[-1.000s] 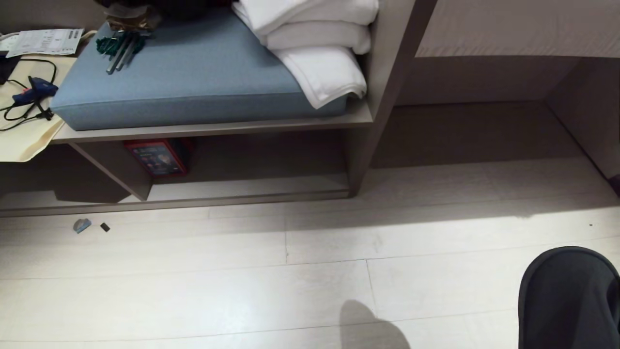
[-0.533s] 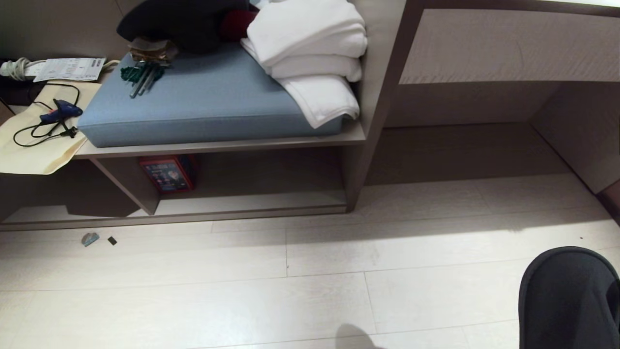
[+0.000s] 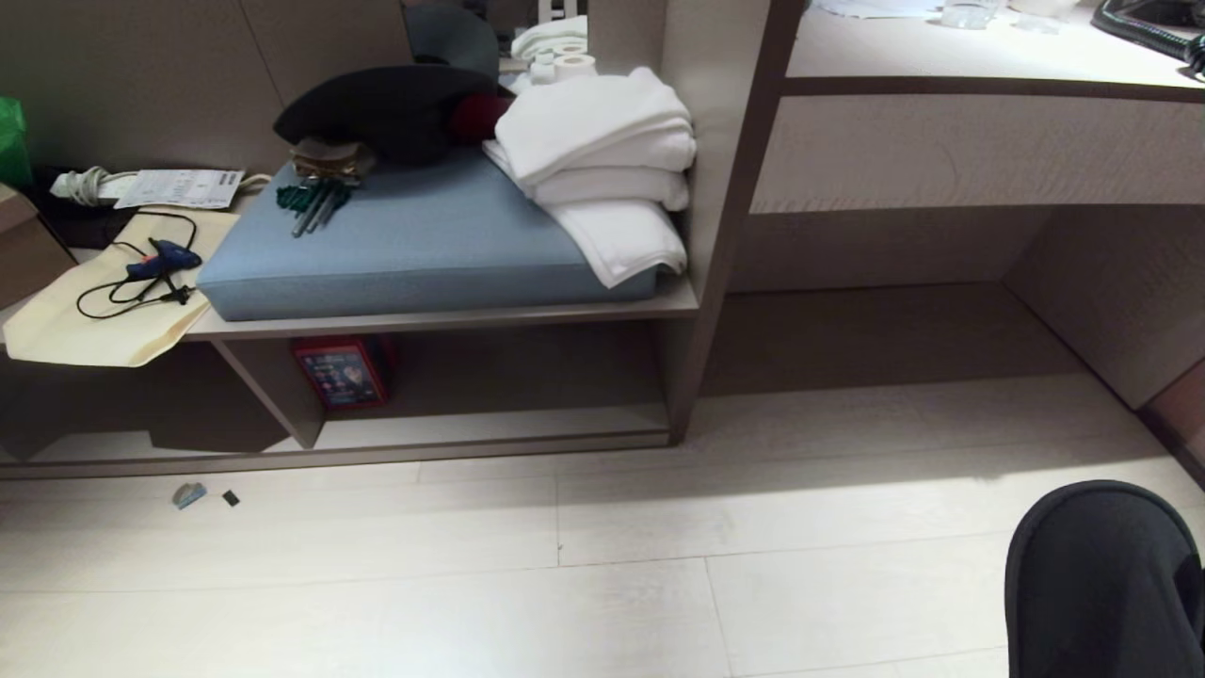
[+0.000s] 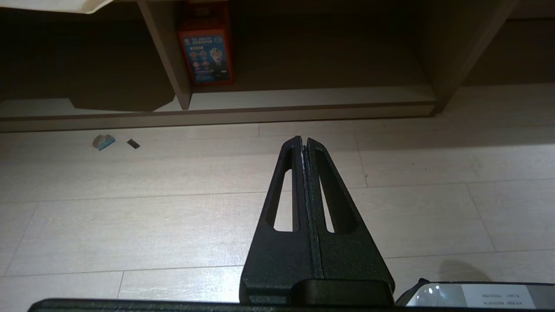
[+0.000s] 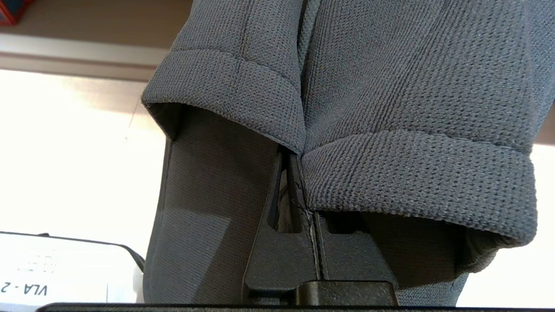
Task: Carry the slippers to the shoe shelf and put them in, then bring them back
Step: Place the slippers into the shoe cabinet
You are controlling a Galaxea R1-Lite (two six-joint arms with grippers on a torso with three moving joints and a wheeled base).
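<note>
From the head view, the slippers (image 3: 1101, 579) hang as a rounded dark grey fabric mass at the lower right, above the pale floor (image 3: 565, 584). The shoe shelf (image 3: 490, 426) sits low at left of centre, its pale bottom board open beside a red box (image 3: 341, 371); a wide stretch of floor lies between it and the slippers.

The left wrist view shows the left gripper (image 4: 303, 143) with fingers pressed together on nothing, pointing over bare floor toward the shelf's front edge.

The right wrist view shows the right gripper (image 5: 291, 182) clenched on the slippers' knit-textured, hemmed open backs, pinched side by side.
</note>
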